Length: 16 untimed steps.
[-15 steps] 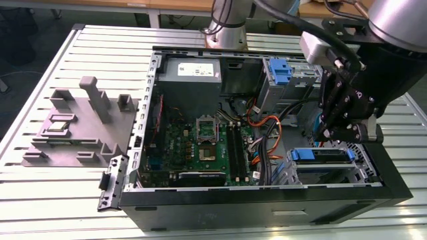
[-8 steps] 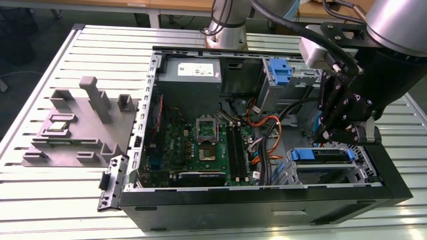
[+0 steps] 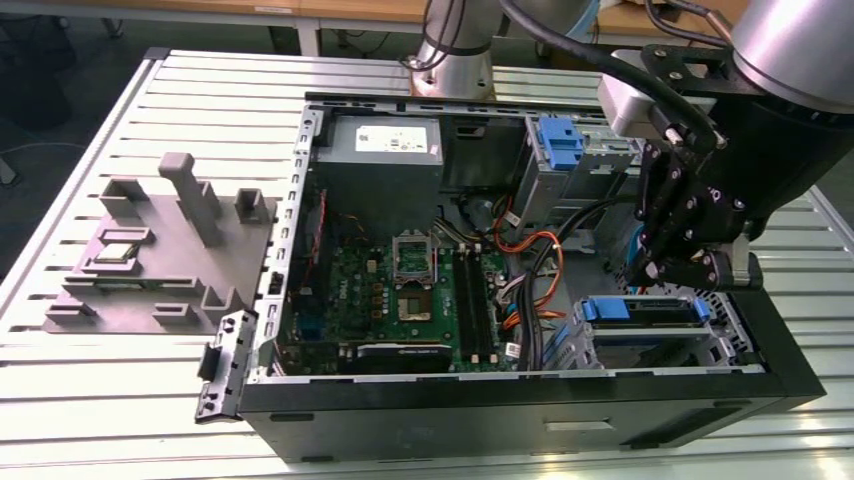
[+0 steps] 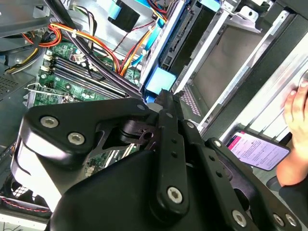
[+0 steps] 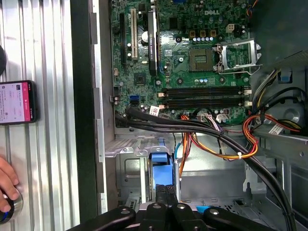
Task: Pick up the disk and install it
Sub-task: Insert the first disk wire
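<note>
The case (image 3: 534,415) looks to me like black painted sheet metal, satin outside, with bare dull-grey steel on its inner walls. Under the case, the table (image 3: 120,400) is ribbed aluminium, pale and matt. Beside the case, the fixture block (image 3: 160,270) looks like matt grey plastic. Inside the case, the disk (image 3: 641,308) has a smooth blue plastic bracket, the motherboard (image 5: 163,62) is green laminate, and the cables (image 5: 192,126) have shiny black sheathing. My gripper (image 5: 165,191) is matt black with bright steel screws.
</note>
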Each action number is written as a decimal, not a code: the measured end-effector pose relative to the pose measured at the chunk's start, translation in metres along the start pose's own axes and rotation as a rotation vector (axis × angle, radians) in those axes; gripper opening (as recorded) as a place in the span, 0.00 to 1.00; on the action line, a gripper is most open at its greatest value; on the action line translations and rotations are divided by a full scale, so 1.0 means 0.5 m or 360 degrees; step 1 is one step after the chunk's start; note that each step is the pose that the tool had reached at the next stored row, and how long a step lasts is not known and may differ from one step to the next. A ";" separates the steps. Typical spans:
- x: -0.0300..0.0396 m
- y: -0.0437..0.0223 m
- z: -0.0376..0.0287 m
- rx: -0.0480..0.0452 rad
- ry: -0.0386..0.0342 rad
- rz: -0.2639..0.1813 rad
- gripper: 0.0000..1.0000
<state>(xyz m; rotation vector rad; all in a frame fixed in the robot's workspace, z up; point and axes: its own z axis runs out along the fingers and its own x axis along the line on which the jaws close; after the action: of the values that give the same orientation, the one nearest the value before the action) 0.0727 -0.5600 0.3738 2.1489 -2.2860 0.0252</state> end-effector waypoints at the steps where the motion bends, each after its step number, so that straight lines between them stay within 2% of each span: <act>1: 0.000 0.000 0.000 0.0000 0.0000 0.0000 0.10; 8: -0.001 -0.012 0.002 0.0000 0.0000 0.0000 0.10; 12: -0.001 -0.013 0.001 0.0000 0.0000 0.0000 0.10; 16: -0.001 -0.014 -0.013 0.0000 0.0000 0.0000 0.10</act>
<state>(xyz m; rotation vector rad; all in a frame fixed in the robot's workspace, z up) 0.0794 -0.5600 0.3803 2.1488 -2.2860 0.0252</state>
